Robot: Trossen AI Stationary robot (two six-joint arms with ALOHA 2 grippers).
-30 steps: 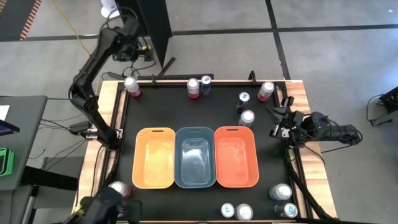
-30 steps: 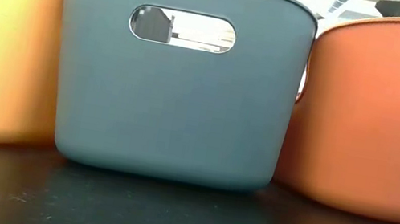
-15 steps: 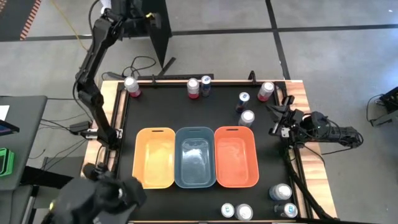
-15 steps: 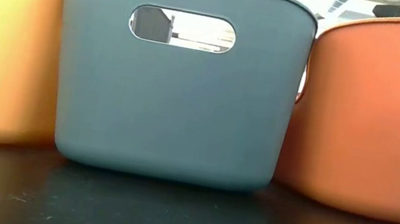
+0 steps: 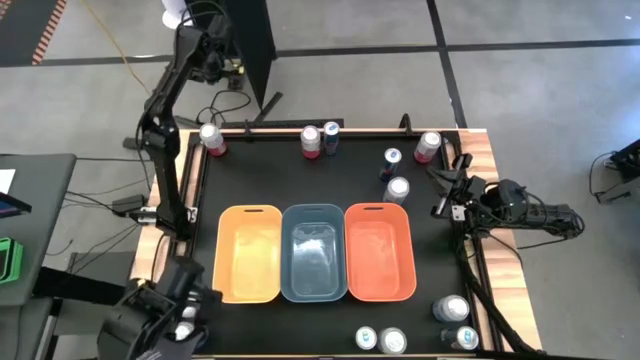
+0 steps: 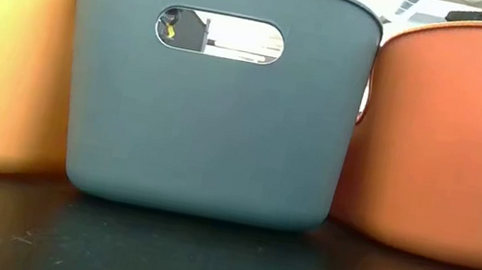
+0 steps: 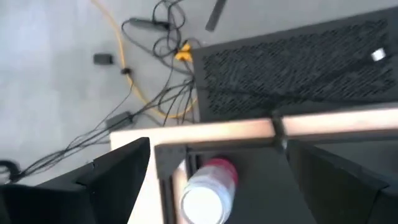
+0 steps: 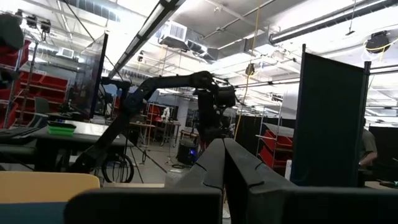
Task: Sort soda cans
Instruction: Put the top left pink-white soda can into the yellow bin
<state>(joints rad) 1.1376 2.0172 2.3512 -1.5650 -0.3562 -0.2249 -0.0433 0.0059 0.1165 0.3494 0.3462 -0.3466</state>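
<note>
The black table (image 5: 330,185) carries everything, and at its middle three bins sit touching side by side: the orange bin (image 5: 249,254), the blue bin (image 5: 313,252) and the red-orange bin (image 5: 379,251), none showing a can inside from above. Taking the table as a clock face in the high view, the left arm (image 5: 160,130) reaches up past eleven o'clock, and the left gripper (image 5: 203,55) hangs high above that corner with its fingers (image 7: 112,168) spread wide and nothing between them. The right gripper (image 5: 447,185) waits at three o'clock by the table edge, fingers pressed together and empty. The soda cans stand scattered round the rim: a red can (image 5: 211,139) at eleven, a red and blue pair (image 5: 320,139) at twelve, a blue can (image 5: 391,160), a silver can (image 5: 397,189) and another red can (image 5: 428,146) toward one and two, a cluster (image 5: 452,322) at five and two more (image 5: 381,341) at six. The sorting looks barely begun; the step in hand seems to be the approach to the can at eleven, which the left wrist view shows directly below. Next, I judge, the gripper must descend straight, straddle the can's body and close.
</note>
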